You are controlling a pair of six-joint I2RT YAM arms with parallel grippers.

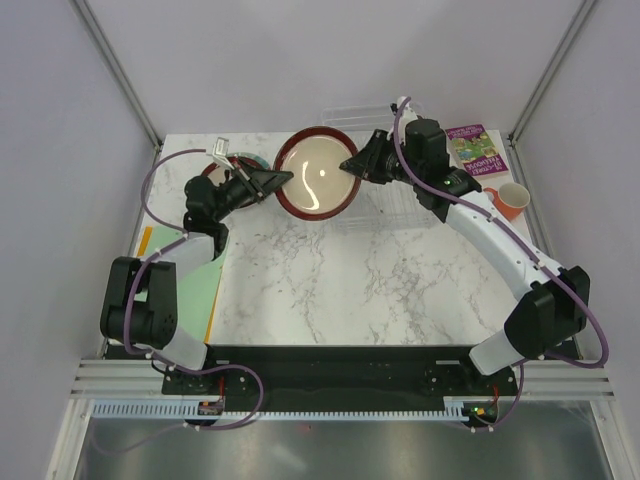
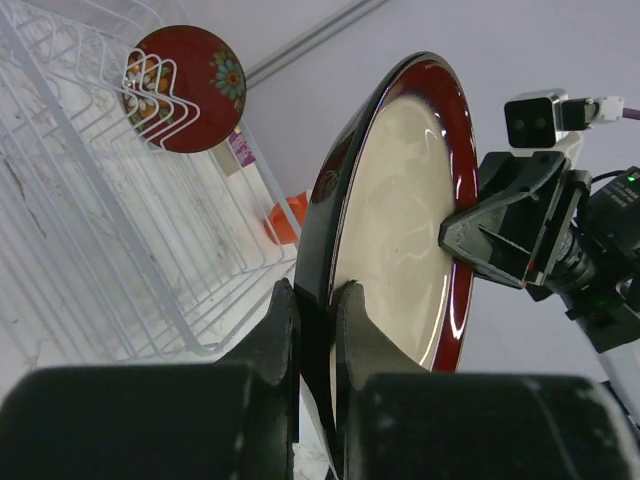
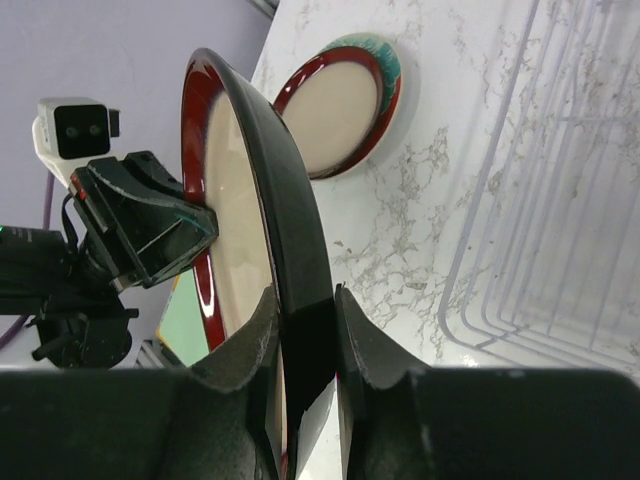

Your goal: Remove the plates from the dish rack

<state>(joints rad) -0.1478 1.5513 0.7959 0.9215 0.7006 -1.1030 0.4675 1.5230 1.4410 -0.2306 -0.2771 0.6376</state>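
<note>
Plate (image 1: pixel 316 184) edges gripped: left claw (image 1: pixel 285 178), right claw (image 1: pixel 348 165).

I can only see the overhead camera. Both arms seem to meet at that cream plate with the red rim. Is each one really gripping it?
Observer: The left wrist camera shows the left jaws shut on the cream plate's rim, one finger on each face.
Operator: And the other arm?
Observer: Its own camera shows the right jaws pinching the opposite rim the same way.
Operator: Anything left in the rack? The arm hides it from me.
Observer: Yes, a red floral plate stands among the dish rack's tines.
</note>
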